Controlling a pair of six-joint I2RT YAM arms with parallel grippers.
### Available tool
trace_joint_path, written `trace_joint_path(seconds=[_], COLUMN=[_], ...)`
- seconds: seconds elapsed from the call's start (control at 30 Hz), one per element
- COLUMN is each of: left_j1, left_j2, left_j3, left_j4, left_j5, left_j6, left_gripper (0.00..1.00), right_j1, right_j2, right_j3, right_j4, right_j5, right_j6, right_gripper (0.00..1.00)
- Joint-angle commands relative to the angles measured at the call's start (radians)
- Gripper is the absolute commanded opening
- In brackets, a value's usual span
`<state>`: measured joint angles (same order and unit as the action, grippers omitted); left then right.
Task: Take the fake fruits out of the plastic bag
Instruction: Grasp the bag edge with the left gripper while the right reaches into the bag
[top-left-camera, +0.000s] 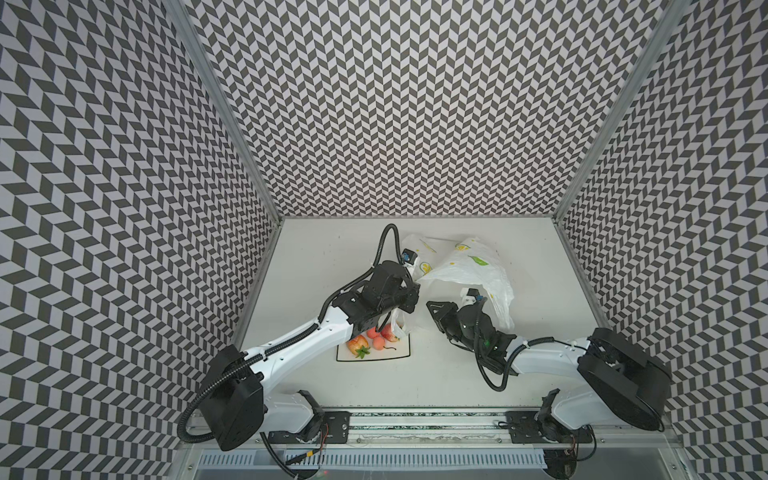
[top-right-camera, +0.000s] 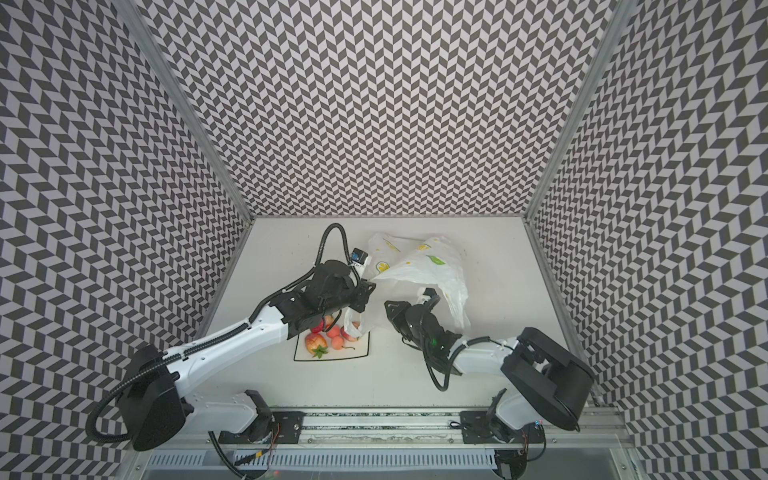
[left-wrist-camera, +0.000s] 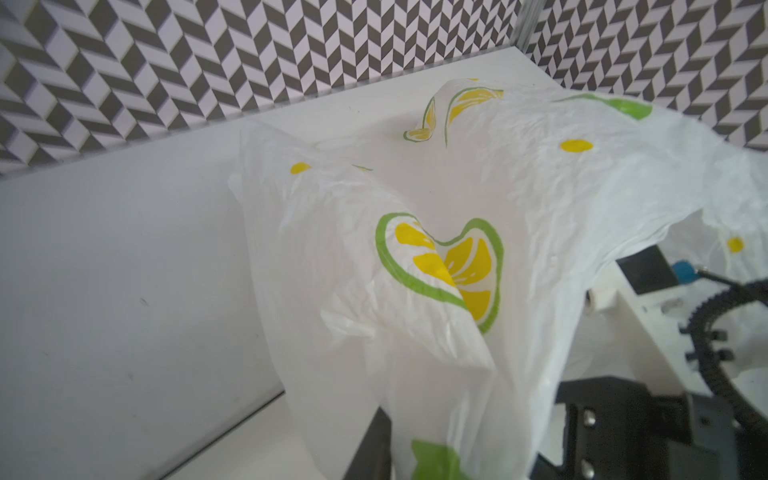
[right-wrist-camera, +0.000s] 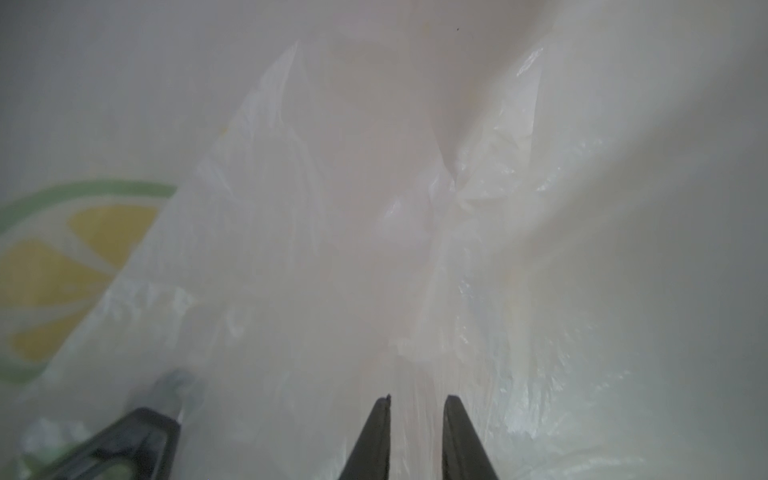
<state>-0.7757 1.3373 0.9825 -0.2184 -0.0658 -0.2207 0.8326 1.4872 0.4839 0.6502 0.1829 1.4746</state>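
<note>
While the left gripper (top-left-camera: 414, 286) is clamped on the rim of the plastic bag (top-left-camera: 465, 266) and holds its mouth lifted, the right gripper (right-wrist-camera: 419, 401) is inside that mouth, so the bag's depth lies straight ahead of its tips and it is the nearer one. Its jaws stand a narrow gap apart; whether film is pinched there I cannot tell. Several fake fruits (top-left-camera: 376, 341) lie on the plate (top-left-camera: 401, 355) near the left gripper; none shows inside the bag.

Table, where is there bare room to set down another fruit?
Free: the front strip of table between plate and right arm; the back corner between plastic bag and left wall. Crowded: the plate, with fruits, a bag handle and the left arm over it.
</note>
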Motion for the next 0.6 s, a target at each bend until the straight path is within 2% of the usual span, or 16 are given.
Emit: trace_joint_path(seconds=[0.0,0.07,0.1,0.37,0.57], left_j1=[-0.001,-0.007,-0.013,-0.093,-0.138], left_j2=[-0.009,-0.013,-0.017,-0.050,-0.033], left_j3=[0.036,0.035,0.035,0.006,0.012], left_j4=[0.046,0.060,0.067,0.159,0.188], left_j5=[0.044,0.073,0.081,0.090,0.095], left_j6=[-0.013,-0.036,-0.053,-0.201,-0.228], left_gripper=[0.08,0.01,0.00,0.00,0.00], right_j1=[-0.047,-0.081,-0.103,-0.257,-0.354], right_j2=[0.036,0.053,0.064,0.127,0.157], right_j3=[0.029,0.033,0.035,0.031,0.020], right_j4=[0.113,0.128,0.133,0.191,0.235], right_j5=[0.011,0.016,0.014,-0.028,-0.031], right_j6=[0.109,0.113,0.110,0.114,0.128], right_gripper=[0.25,0.26,0.28,0.44,0.56])
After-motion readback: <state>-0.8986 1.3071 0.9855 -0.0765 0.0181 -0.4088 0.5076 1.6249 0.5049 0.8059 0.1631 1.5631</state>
